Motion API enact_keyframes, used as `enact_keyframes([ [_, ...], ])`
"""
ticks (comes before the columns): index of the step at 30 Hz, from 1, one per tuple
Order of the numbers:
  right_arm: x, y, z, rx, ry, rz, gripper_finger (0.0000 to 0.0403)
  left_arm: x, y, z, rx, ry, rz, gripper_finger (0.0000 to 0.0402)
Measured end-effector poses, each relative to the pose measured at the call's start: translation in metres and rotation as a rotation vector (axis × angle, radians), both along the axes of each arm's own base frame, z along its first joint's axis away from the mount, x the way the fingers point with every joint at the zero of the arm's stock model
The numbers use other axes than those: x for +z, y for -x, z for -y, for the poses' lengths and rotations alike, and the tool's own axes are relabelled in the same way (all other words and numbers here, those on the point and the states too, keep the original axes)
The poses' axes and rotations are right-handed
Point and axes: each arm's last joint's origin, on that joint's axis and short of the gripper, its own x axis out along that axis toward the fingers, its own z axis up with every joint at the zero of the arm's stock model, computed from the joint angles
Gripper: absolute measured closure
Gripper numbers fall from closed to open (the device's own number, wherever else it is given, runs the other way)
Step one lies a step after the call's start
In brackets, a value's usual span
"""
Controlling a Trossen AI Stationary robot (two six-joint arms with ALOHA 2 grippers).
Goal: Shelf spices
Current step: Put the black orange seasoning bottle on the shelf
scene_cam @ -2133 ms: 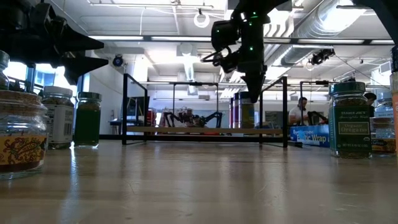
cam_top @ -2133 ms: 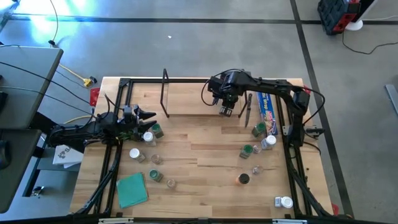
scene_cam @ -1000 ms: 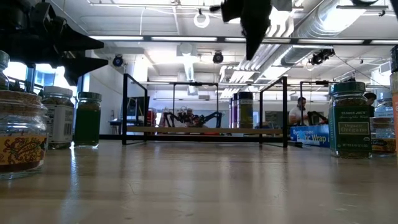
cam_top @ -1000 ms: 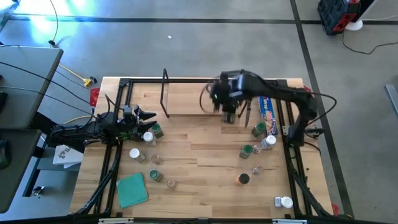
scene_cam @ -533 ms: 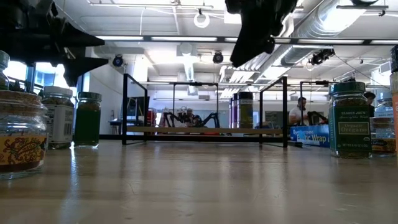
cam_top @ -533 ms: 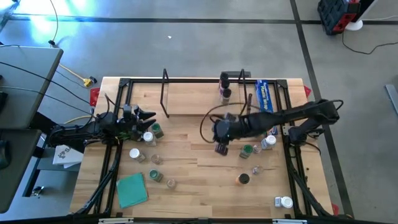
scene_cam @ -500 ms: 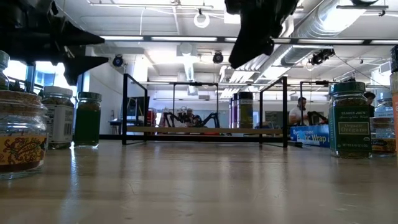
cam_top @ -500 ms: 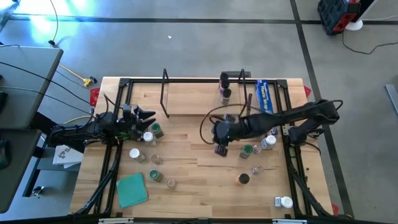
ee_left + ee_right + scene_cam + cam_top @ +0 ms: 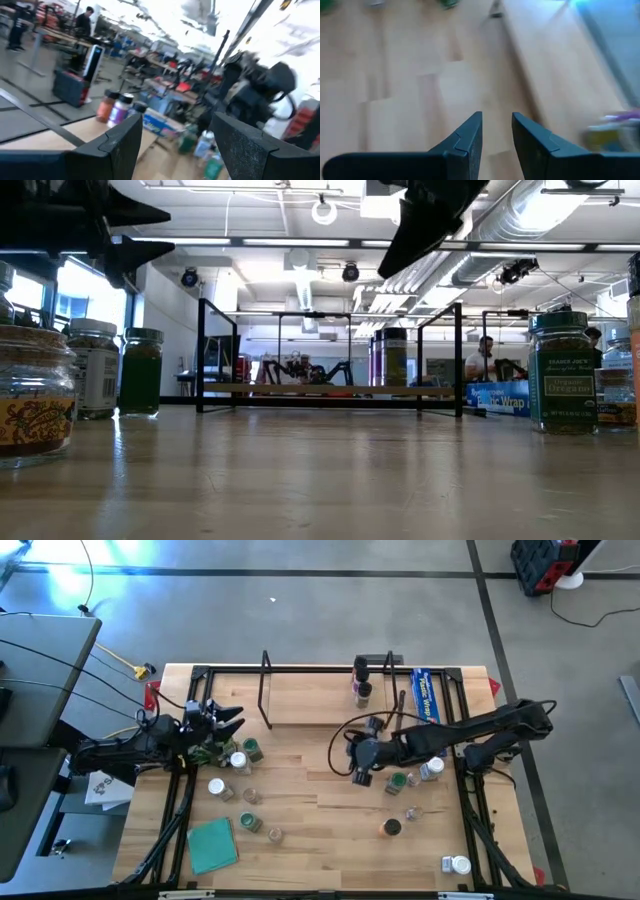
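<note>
The shelf point(image 9: 320, 698) stands at the table's far side, with three spice jars point(image 9: 361, 680) upright on its right end, seen also in the low view as a dark-lidded jar point(image 9: 390, 358). More spice jars stand on the table at the left point(image 9: 240, 758) and right point(image 9: 400, 782). My right gripper point(image 9: 362, 776) hovers over the table's middle, slanting down, a narrow gap between its fingers point(image 9: 497, 131) and nothing in it. My left gripper point(image 9: 228, 720) hangs open above the left jars, roughly level and empty point(image 9: 175, 135).
A long blue wrap box point(image 9: 427, 697) lies right of the shelf. A flat teal square point(image 9: 212, 844) lies near the front left. Bare wood spreads across the table's middle point(image 9: 310, 790). A white-lidded jar point(image 9: 456, 864) stands upright at the near right corner.
My right gripper has swung from over the shelf's right end toward the table's near edge and up, tipping its fingers away from straight down; the jars stay standing on the shelf. My left gripper has risen a little and tipped up.
</note>
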Motion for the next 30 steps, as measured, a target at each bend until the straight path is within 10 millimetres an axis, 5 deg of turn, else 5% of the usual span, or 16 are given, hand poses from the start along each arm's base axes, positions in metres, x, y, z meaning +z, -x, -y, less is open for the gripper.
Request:
enact_keyframes([
  [7, 0.031, 0.024, 0.008, -0.076, 0.144, 0.080, 0.0304, 0.006, -0.011, -0.003, 0.072, -0.068, -0.105, 0.0168],
  [15, 0.066, 0.053, 0.014, -0.138, 0.111, 0.237, 0.0304, 0.001, -0.013, -0.010, 0.324, -0.043, -0.171, 0.0168],
  [30, 0.069, 0.058, 0.015, -0.146, 0.099, 0.250, 0.0304, 0.000, -0.013, -0.011, 0.377, 0.008, -0.161, 0.0168],
])
